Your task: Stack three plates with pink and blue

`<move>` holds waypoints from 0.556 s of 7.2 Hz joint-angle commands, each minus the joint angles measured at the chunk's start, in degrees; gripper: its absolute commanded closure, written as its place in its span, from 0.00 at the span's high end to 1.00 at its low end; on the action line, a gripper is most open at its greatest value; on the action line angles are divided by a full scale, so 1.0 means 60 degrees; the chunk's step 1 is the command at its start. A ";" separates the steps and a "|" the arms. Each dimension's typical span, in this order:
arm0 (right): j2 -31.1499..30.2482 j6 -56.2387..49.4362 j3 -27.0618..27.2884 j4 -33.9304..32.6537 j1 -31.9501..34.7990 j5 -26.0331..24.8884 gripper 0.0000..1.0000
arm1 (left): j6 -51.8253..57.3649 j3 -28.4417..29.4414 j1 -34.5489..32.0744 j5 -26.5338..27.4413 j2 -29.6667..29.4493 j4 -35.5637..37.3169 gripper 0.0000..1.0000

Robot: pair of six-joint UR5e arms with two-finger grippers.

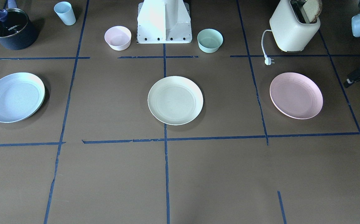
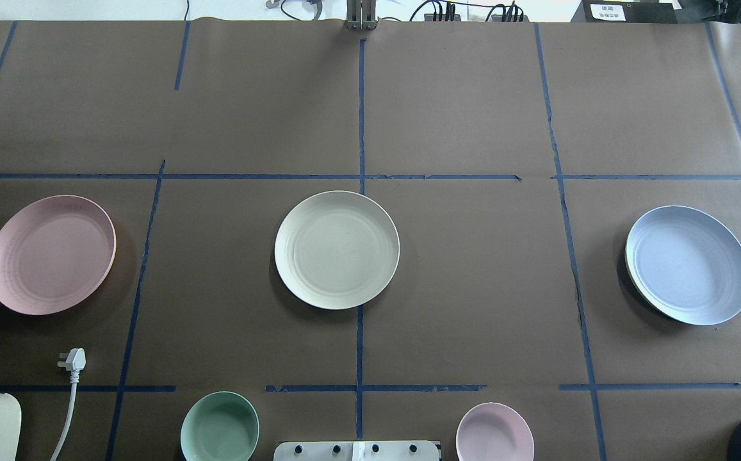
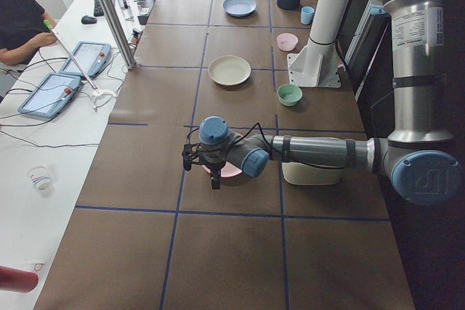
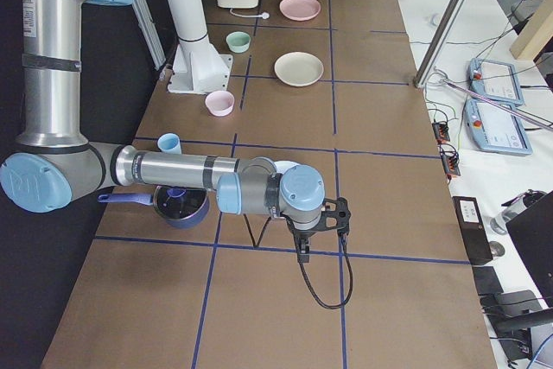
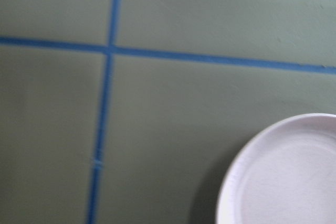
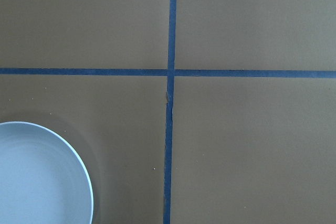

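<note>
From where I stand, the left gripper (image 3: 211, 176) hangs near the empty pink plate (image 1: 296, 95), and the right gripper (image 4: 302, 250) hangs near the empty blue plate (image 1: 14, 97). Both are wide open and grip nothing. The cream plate (image 1: 175, 100), also empty, lies well apart from both. Bread (image 1: 313, 8) stands in the toaster (image 1: 292, 34).

Pink plate (image 5: 286, 177) lower right; blue tape lines (image 5: 110, 50) cross upper left.

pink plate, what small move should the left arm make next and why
Probably lower the left gripper onto the pink plate's rim to grip it. The pink plate, white plate and blue plate lie apart in a row, nothing stacked, and that gripper hangs by the pink plate's edge.
</note>
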 commanded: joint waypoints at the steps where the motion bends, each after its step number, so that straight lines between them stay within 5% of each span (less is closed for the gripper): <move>1: 0.0002 0.0000 0.0010 0.0000 0.0000 -0.0009 1.00 | -0.1471 0.0033 0.1201 0.0849 0.0082 -0.0896 1.00; 4: -0.0012 -0.0015 0.0010 0.0044 0.0000 -0.0038 1.00 | -0.2042 0.0980 0.1819 0.1178 -0.0034 -0.2033 1.00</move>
